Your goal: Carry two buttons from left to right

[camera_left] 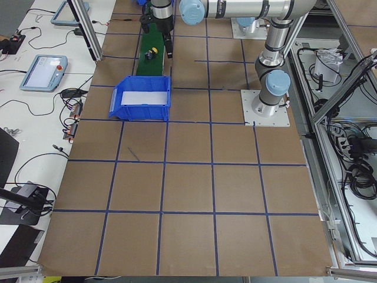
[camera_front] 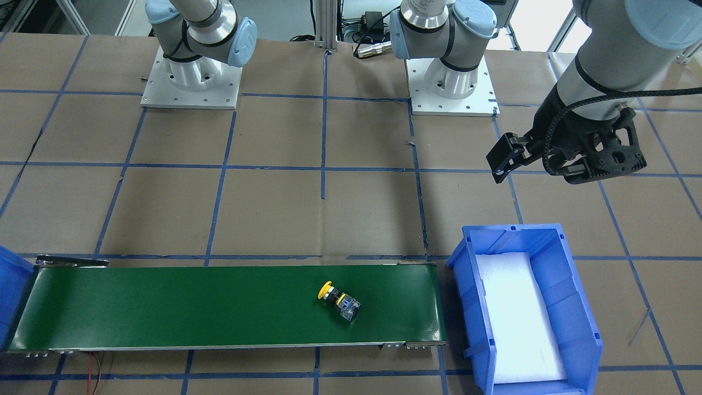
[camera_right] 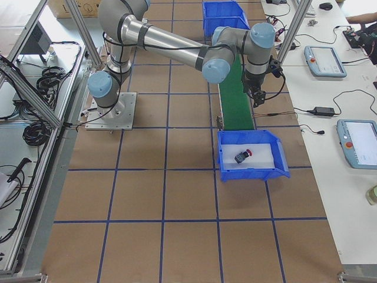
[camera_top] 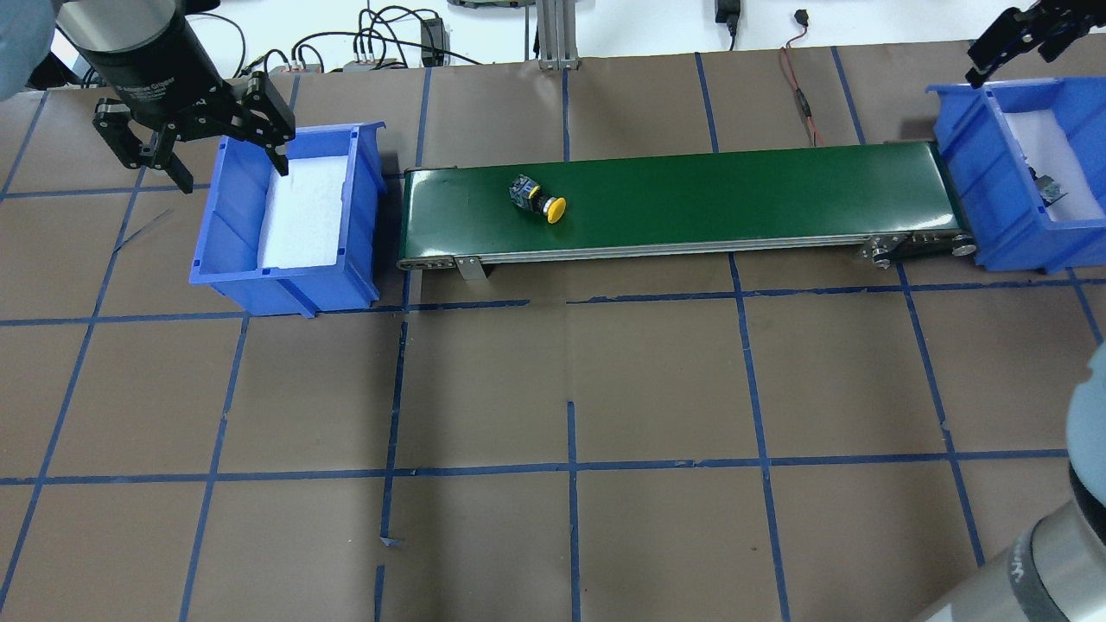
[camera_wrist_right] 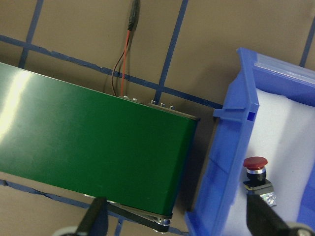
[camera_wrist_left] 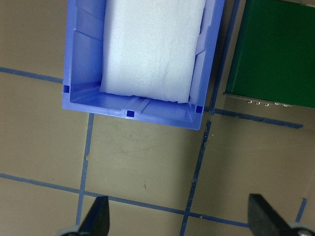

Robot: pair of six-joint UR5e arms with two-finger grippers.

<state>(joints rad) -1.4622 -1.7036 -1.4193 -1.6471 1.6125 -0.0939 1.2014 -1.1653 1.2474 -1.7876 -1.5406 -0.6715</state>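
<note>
The left end effector (camera_top: 232,175) and right end effector (camera_wrist_right: 177,216) gaped wide, both empty. The red button (camera_wrist_right: 256,169) sat in the right bin (camera_top: 976,199). The yellow button (camera_top: 537,198) lay on the belt (camera_top: 691,199), at 3 o'clock from the left bin (camera_top: 207,259) in the overhead view. Lying skewed, it might roll off the belt's edge.

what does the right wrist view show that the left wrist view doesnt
Only the right wrist view: the red button inside the right bin, and red and black wires beyond the green conveyor belt. Only the left wrist view: the left bin, holding just white foam. Both: an end of that belt, the taped brown table, and an open right end effector or left end effector at the bottom edge.
</note>
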